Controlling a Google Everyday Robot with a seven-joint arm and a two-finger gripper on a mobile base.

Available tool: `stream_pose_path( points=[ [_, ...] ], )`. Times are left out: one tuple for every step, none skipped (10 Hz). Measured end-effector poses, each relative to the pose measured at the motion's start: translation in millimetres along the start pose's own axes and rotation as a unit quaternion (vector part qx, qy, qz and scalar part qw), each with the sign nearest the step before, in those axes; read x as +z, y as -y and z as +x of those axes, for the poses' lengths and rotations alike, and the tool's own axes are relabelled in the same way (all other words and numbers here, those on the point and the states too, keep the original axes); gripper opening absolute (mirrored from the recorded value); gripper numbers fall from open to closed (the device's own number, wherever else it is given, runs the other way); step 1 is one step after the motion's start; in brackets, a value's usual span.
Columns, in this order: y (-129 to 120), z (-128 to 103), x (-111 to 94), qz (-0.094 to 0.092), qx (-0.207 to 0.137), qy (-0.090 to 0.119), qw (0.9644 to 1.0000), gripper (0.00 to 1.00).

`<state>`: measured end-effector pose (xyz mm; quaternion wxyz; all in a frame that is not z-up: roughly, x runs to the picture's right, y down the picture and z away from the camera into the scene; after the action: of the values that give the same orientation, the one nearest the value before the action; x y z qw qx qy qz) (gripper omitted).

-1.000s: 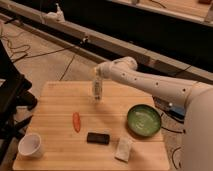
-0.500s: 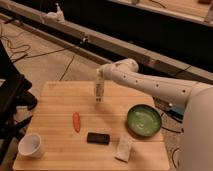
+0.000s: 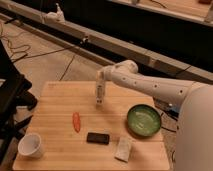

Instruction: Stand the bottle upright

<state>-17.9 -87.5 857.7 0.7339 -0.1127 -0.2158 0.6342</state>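
Note:
The bottle (image 3: 100,95) is slim and white with a dark label. It stands upright under my gripper (image 3: 100,82) at the back middle of the wooden table (image 3: 55,100), with its base at or just above the tabletop. My gripper comes down from the white arm (image 3: 145,82) and is shut on the bottle's upper part. The bottle's cap is hidden by the gripper.
An orange carrot-like piece (image 3: 76,121) lies left of centre. A black phone-like block (image 3: 98,138) and a flat whitish packet (image 3: 123,148) lie near the front. A green bowl (image 3: 144,120) sits at the right and a white cup (image 3: 30,145) at the front left. Cables lie on the floor behind.
The gripper and the upright bottle have moved slightly down and to the right, closer to the tabletop. Nothing else has moved.

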Motion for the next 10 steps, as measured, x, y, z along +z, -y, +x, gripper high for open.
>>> stream_pose_path(
  points=[
    [1.9, 2.5, 1.3, 0.002, 0.004, -0.002, 1.0, 0.0],
    [3.1, 4.1, 2.1, 0.004, 0.006, -0.003, 1.0, 0.0],
    [4.4, 5.8, 3.3, 0.006, 0.005, -0.004, 1.0, 0.0],
    [4.6, 7.0, 4.8, 0.008, 0.003, -0.006, 0.9999, 0.0],
    [5.1, 8.5, 6.0, 0.011, 0.001, -0.008, 0.9999, 0.0],
    [5.0, 8.7, 6.3, 0.013, -0.001, -0.01, 0.9999, 0.0],
    [4.3, 9.8, 7.4, 0.014, -0.003, -0.012, 0.9998, 0.0],
    [1.7, 10.0, 8.9, 0.014, -0.005, -0.014, 0.9998, 0.0],
    [0.8, 9.2, 9.0, 0.014, -0.005, -0.014, 0.9998, 0.03],
    [0.1, 7.0, 9.0, 0.015, -0.006, -0.013, 0.9998, 0.14]
  ],
)
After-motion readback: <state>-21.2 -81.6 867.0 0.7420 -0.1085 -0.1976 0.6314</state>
